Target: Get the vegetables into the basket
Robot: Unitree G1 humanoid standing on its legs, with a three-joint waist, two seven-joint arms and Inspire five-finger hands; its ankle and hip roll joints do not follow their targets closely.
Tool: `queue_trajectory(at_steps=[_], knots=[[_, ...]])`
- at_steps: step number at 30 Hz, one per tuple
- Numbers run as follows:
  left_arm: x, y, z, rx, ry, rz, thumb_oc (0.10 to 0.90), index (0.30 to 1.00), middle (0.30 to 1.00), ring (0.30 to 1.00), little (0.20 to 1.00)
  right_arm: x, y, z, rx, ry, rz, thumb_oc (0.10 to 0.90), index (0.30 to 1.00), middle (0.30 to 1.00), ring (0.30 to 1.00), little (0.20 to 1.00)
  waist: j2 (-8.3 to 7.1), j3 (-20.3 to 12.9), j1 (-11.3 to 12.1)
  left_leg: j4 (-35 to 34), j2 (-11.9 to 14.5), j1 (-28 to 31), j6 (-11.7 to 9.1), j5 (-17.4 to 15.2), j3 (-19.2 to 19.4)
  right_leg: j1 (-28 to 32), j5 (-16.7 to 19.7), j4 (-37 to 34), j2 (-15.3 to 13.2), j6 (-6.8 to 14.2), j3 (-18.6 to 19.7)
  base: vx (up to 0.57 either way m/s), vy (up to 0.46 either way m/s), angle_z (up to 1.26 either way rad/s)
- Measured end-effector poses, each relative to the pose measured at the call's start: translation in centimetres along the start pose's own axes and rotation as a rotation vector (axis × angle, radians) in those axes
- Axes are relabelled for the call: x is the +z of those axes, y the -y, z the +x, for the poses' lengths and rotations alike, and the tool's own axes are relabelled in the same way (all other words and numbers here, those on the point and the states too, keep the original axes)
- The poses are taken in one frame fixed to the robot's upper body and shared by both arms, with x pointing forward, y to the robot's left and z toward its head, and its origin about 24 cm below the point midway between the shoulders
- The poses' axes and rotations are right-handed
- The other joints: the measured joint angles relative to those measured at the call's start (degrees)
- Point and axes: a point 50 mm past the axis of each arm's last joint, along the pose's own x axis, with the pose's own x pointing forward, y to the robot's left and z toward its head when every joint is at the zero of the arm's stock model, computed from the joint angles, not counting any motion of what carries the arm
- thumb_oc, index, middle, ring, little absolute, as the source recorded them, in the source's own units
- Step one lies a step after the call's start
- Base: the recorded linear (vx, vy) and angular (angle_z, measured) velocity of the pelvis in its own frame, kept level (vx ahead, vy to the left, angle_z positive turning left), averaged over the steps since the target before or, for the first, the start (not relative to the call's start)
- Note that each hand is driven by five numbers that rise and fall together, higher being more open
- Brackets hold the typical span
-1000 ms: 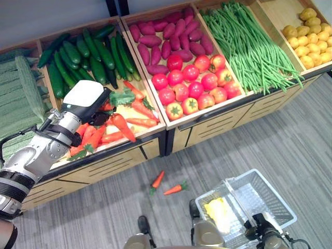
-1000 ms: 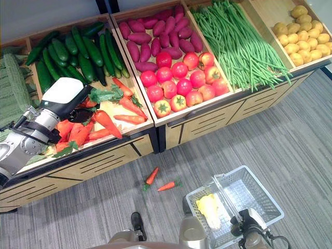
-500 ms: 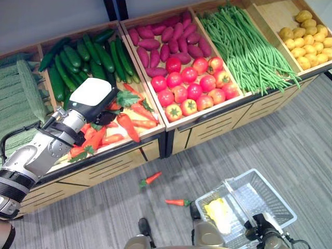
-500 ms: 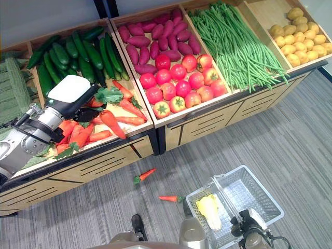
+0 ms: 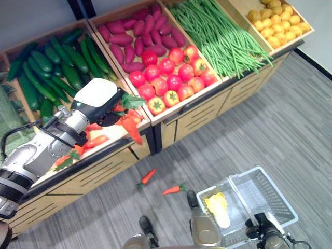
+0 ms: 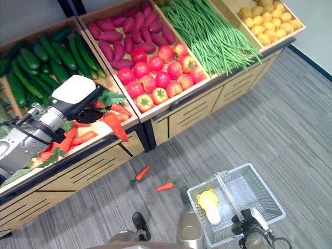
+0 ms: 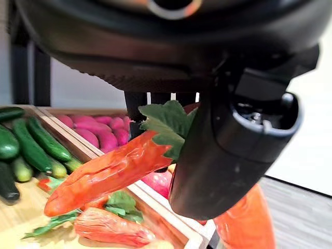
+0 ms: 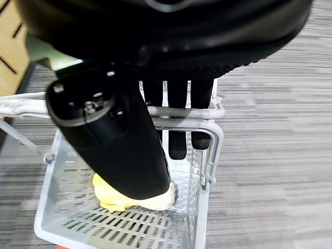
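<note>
We see pale matt wood bins (image 5: 155, 116), grain visible on slatted fronts. Floor (image 5: 270, 129): grey low-pile carpet, fine stripes, matt. Basket (image 6: 264, 199): light-grey perforated plastic with smooth gloss; handle (image 8: 207, 111) same light-grey plastic. Left hand (image 5: 109, 111): dark smooth plastic, matt; back carries smooth white plastic cover (image 5: 95, 93). Carrot (image 7: 106, 174) in its grip: orange, waxy sheen, lightly ridged; leaves (image 7: 166, 122) flat, veined, cloth-like. Tomatoes (image 5: 166, 78) glossy red. Cucumbers (image 5: 46, 67) dark green, slight shine.
</note>
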Motion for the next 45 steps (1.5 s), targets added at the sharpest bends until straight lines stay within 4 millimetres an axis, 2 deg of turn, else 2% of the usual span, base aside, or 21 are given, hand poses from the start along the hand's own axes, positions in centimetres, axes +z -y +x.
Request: queue_trajectory(at_steps=[1, 2, 3, 4, 5, 7, 11, 20, 25, 27, 29, 30, 31, 32, 34, 35, 36, 37, 38, 40, 45], knots=[[0.2, -0.1, 0.3, 0.013, 0.005, -0.006, 0.4, 0.3, 0.3, 0.3, 0.3, 0.1, -0.1, 0.0, 0.002, -0.005, 0.004, 0.4, 0.3, 0.3, 0.3, 0.3, 0.96, 0.6, -0.6, 0.1, 1.2, -0.1, 0.1, 0.5, 0.0, -1.3, -5.6, 6.6, 0.2, -1.5, -3.7, -0.05, -0.044, -0.3], [0.4, -0.1, 0.4, 0.019, 0.015, -0.013, 0.4, 0.3, 0.3, 0.3, 0.3, -0.2, -0.2, -0.1, 0.004, -0.018, 0.004, 0.4, 0.3, 0.3, 0.3, 0.3, 1.04, 0.6, -0.2, 0.4, 1.7, 0.1, 0.1, 0.5, 0.3, -1.8, -9.7, 12.3, -0.3, -3.1, -5.4, 0.06, -0.04, -0.27], [0.6, -0.2, 0.4, 0.021, 0.028, -0.014, 0.4, 0.3, 0.3, 0.3, 0.3, -1.7, -0.8, -0.6, 0.023, -0.053, -0.006, 0.4, 0.3, 0.3, 0.3, 0.3, 0.24, 0.2, 1.5, 0.7, 1.5, 1.0, -0.6, -0.2, 1.1, -0.5, -14.3, 16.2, -1.6, -3.0, -6.5, 0.08, -0.045, -0.33], [0.6, -0.3, 0.4, 0.021, 0.031, -0.009, 0.4, 0.3, 0.3, 0.3, 0.3, -2.6, -1.1, -0.9, 0.029, -0.076, -0.011, 0.4, 0.3, 0.3, 0.3, 0.3, -0.64, 0.0, 2.1, 1.0, 0.7, 1.7, -1.4, -0.7, 1.3, 1.1, -16.1, 14.1, -2.2, -3.3, -6.5, 0.08, -0.047, -0.36], [0.5, -0.2, 0.3, 0.017, 0.023, -0.009, 0.4, 0.3, 0.3, 0.3, 0.3, -3.2, -1.1, -1.1, 0.03, -0.092, -0.012, 0.4, 0.3, 0.3, 0.3, 0.3, -0.83, -0.2, 2.6, 0.9, 0.4, 2.3, -1.7, -0.6, 1.8, 2.5, -16.6, 11.8, -2.4, -4.7, -6.6, 0.01, -0.074, -0.22], [0.2, 0.1, -0.2, 0.004, 0.006, -0.009, 0.4, 0.3, 0.3, 0.3, 0.3, -3.4, -0.6, -1.0, 0.013, -0.103, -0.003, 0.4, 0.3, 0.3, 0.3, 0.3, 1.18, -0.2, 2.6, 0.8, 1.3, 2.3, -2.2, -0.3, 2.5, 3.7, -15.1, 8.9, -1.2, -5.3, -6.5, 0.0, -0.148, -0.21], [0.4, 0.6, -0.4, -0.007, 0.006, -0.026, 0.4, 0.3, 0.3, 0.3, 0.3, -3.3, -0.8, -1.0, 0.017, -0.091, 0.002, 0.4, 0.3, 0.3, 0.3, 0.3, 2.06, -0.6, 0.9, 1.6, 2.7, 2.9, -2.8, 0.0, 2.9, 5.3, -14.2, 6.3, 0.7, -6.2, -6.1, -0.01, -0.175, -0.15], [2.1, 1.7, 0.5, 0.01, 0.047, -0.143, 0.4, 0.3, 0.3, 0.3, 0.3, -4.0, 0.4, -1.0, -0.016, -0.11, -0.01, 0.4, 0.3, 0.3, 0.3, 0.3, 4.3, -1.6, -2.1, 2.0, 3.7, 2.9, -3.2, 0.3, 1.6, 6.0, -14.2, 5.5, 1.4, -6.7, -6.2, 0.01, -0.131, -0.02], [2.7, 2.6, 0.8, 0.003, 0.051, -0.202, 0.4, 0.3, 0.3, 0.3, 0.3, -4.4, 0.4, -1.1, -0.021, -0.118, -0.009, 0.4, 0.3, 0.3, 0.3, 0.3, 5.91, -2.0, -2.1, 3.2, 4.4, 2.9, -3.5, 0.5, 0.5, 6.8, -14.5, 5.7, 1.6, -7.1, -6.9, 0.02, -0.14, 0.08], [3.0, 2.8, 0.9, 0.004, 0.054, -0.224, 0.4, 0.3, 0.3, 0.3, 0.3, -4.5, 0.3, -1.2, -0.019, -0.122, -0.01, 0.4, 0.3, 0.3, 0.3, 0.3, 5.96, -2.0, -1.8, 5.1, 4.7, 2.8, -3.5, 0.5, -0.8, 7.1, -15.5, 6.4, 1.7, -7.5, -7.1, 0.05, -0.089, 0.06], [3.1, 3.0, 0.9, 0.002, 0.054, -0.236, 0.4, 0.3, 0.3, 0.3, 0.3, -4.6, 0.6, -1.2, -0.026, -0.124, -0.014, 0.4, 0.3, 0.3, 0.3, 0.3, 5.8, -2.0, -0.2, 8.1, 4.9, 2.3, -3.9, 1.1, -6.0, 6.8, -17.0, 7.5, 1.7, -8.5, -4.8, 0.04, 0.017, -0.28], [3.1, 2.9, 0.9, 0.004, 0.056, -0.235, 0.4, 0.3, 0.3, 0.3, 0.3, -4.6, 0.9, -1.1, -0.033, -0.122, -0.015, 0.4, 0.3, 0.3, 0.3, 0.3, 5.44, -1.9, 0.9, 11.1, 4.5, 0.6, -3.6, 0.8, -11.5, 6.9, -16.4, 7.4, 1.4, -9.5, -2.8, 0.03, 0.036, -0.73], [3.0, 3.0, 0.6, -0.004, 0.058, -0.23, 0.4, 0.3, 0.3, 0.3, 0.3, -4.2, 1.7, -0.8, -0.053, -0.114, -0.017, 0.4, 0.3, 0.3, 0.3, 0.3, 4.65, -1.8, 2.8, 8.2, 2.4, -0.4, -5.0, -2.8, -25.0, 6.3, -15.0, 6.5, 0.8, -10.2, 0.6, 0.01, 0.025, -0.94], [2.9, 2.8, 0.5, -0.01, 0.062, -0.217, 0.4, 0.3, 0.3, 0.3, 0.3, -4.2, 2.3, -0.7, -0.067, -0.126, -0.008, 0.4, 0.3, 0.3, 0.3, 0.3, 4.82, -1.8, 3.7, 4.5, 1.9, -0.6, -5.5, -3.4, -29.4, 5.4, -14.6, 6.3, 1.1, -9.9, 2.3, 0.03, 0.059, -0.96], [2.8, 2.6, 0.4, 0.0, 0.056, -0.214, 0.4, 0.3, 0.3, 0.3, 0.3, -3.4, 2.9, -0.3, -0.084, -0.104, -0.005, 0.4, 0.3, 0.3, 0.3, 0.3, 5.47, -2.0, 4.2, 2.7, 1.9, -3.5, -4.8, -2.8, -31.7, 4.5, -14.2, 5.7, 2.3, -9.1, 4.7, 0.05, 0.084, -0.83], [2.7, 2.6, 0.2, 0.006, 0.05, -0.214, 0.4, 0.3, 0.3, 0.3, 0.3, -3.1, 3.0, -0.2, -0.085, -0.093, -0.008, 0.4, 0.3, 0.3, 0.3, 0.3, 5.69, -2.1, 4.5, 2.7, 1.7, -4.0, -4.2, -2.9, -31.6, 4.3, -14.0, 5.8, 3.3, -8.8, 5.7, 0.04, 0.094, -0.81], [2.7, 2.5, 0.1, 0.008, 0.051, -0.214, 0.4, 0.3, 0.3, 0.3, 0.3, -2.9, 3.1, -0.2, -0.087, -0.084, -0.008, 0.4, 0.3, 0.3, 0.3, 0.3, 6.73, -2.5, 4.4, 2.6, 1.7, -4.5, -3.8, -3.1, -31.6, 4.2, -13.8, 5.8, 4.2, -8.5, 6.1, 0.03, 0.214, -0.94], [2.7, 2.3, 0.1, 0.019, 0.055, -0.212, 0.4, 0.3, 0.3, 0.3, 0.3, -2.8, 2.7, -0.2, -0.08, -0.077, -0.01, 0.4, 0.3, 0.3, 0.3, 0.3, 6.13, -2.3, 4.7, 3.3, 1.8, -4.7, -3.8, -0.4, -31.6, 3.7, -13.7, 6.2, 4.7, -8.3, 7.2, 0.04, 0.306, -0.64], [2.8, 2.3, 0.1, 0.023, 0.058, -0.212, 0.4, 0.3, 0.3, 0.3, 0.3, -2.9, 2.2, -0.3, -0.067, -0.079, -0.011, 0.4, 0.3, 0.3, 0.3, 0.3, 5.08, -2.2, 3.6, 2.8, 0.8, -4.3, -3.4, -0.2, -29.9, 3.7, -13.5, 5.8, 3.4, -7.7, 7.1, 0.01, 0.374, -0.5], [3.0, 2.3, 0.1, 0.022, 0.066, -0.215, 0.4, 0.3, 0.3, 0.3, 0.3, -3.5, 2.0, -0.5, -0.063, -0.098, -0.01, 0.4, 0.3, 0.3, 0.3, 0.3, 4.2, -2.2, 2.1, 1.4, -0.7, -4.1, -1.9, 1.2, -27.9, 2.3, -13.2, 6.0, 2.2, -6.4, 8.6, -0.02, 0.275, -0.23], [2.5, 2.8, -0.5, -0.002, 0.037, -0.214, 0.4, 0.3, 0.3, 0.3, 0.3, -3.9, 1.2, -0.8, -0.046, -0.116, -0.004, 0.4, 0.3, 0.3, 0.3, 0.3, 3.7, -1.9, 1.1, -0.3, -3.5, -1.7, -0.4, 0.6, -21.5, 1.4, -11.5, 5.1, 0.5, -3.8, 13.4, -0.04, 0.195, -0.56]])
